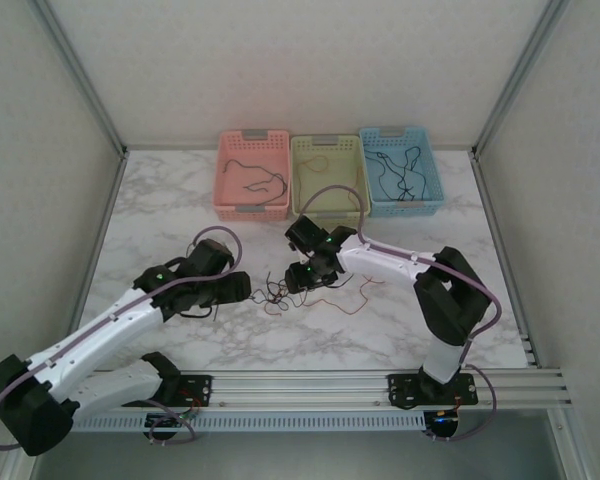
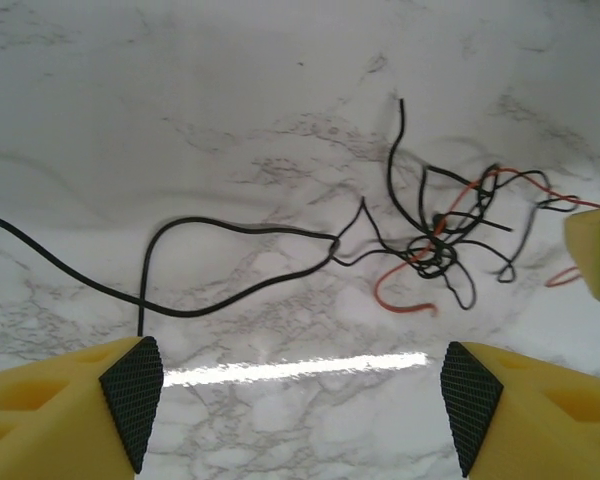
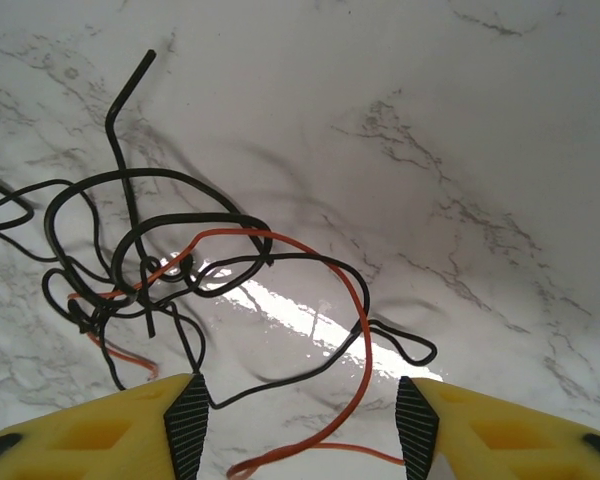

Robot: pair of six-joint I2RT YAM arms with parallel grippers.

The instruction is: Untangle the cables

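1. The left gripper [image 2: 300,400] has its two yellow fingers [image 2: 70,405] far apart. Only bare marble table [image 2: 180,80] shows between them.
2. The right gripper [image 3: 300,425] has its jaws apart too. An orange wire [image 3: 364,320] and a thin black one cross the gap between its fingers. They lie loose and are not squeezed.
3. The cables [image 1: 280,293] lie in a messy knot on the table. In the top view they are in the middle of the frame, between the two grippers.
4. In the left wrist view the knot is at the middle right. One long black wire [image 2: 230,295] runs from it to the left edge.
5. A pink basket [image 1: 230,210], a green basket [image 1: 327,212] and a blue basket [image 1: 435,190] stand side by side at the top of the top view. The pink and blue ones have dark wires inside.
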